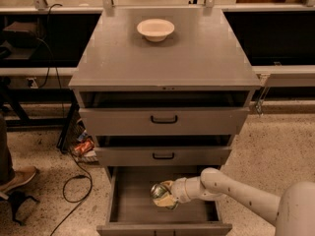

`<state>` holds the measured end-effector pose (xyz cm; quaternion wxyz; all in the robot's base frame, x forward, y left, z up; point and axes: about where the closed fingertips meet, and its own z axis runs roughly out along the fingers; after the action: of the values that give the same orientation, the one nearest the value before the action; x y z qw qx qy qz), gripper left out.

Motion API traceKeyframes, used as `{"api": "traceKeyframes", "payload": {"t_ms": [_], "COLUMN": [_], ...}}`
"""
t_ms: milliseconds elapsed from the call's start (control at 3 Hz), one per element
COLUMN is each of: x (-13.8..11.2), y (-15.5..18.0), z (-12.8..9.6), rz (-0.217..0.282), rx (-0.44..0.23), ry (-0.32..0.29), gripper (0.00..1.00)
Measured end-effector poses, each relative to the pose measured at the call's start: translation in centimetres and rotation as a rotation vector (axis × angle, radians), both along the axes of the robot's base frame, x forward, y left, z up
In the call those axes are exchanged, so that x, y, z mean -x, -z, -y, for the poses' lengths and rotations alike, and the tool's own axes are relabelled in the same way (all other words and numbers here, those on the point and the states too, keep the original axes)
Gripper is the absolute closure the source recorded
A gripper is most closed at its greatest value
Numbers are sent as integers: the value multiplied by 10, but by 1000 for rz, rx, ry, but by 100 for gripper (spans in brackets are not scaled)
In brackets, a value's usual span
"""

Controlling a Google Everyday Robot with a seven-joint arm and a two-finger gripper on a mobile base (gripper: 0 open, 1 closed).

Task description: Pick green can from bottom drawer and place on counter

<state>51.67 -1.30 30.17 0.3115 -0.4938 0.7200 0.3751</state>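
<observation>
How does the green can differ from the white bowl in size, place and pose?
The green can is smaller than the white bowl. The can is in the open bottom drawer, gripped by the tool; the bowl sits free on the counter. The can is tilted, a silver end toward the camera; the bowl stands upright. Both are round.

One gripper point(166, 196), low over the bottom drawer point(132, 203), fingers clamped on the green can point(158, 191); one can only. Drawers: three in all, the bottom drawer plus two upper drawers point(206, 122) above the gripper. Three black handles point(164, 119), two above it and one below. One counter point(197, 58), higher still. One white bowl point(155, 29), far above and beyond the gripper. One shoe point(17, 177), well off to the side
</observation>
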Motion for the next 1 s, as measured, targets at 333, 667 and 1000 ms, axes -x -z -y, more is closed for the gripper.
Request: {"api": "traceKeyframes", "payload": {"t_ms": [333, 667, 1000], "x": [7, 25, 28], "y": [-45, -112, -158], "z": [29, 73, 101], "rz": [104, 238, 313], "rx": [-9, -16, -1], "ry": [57, 137, 166], "gripper": [100, 100, 100]}}
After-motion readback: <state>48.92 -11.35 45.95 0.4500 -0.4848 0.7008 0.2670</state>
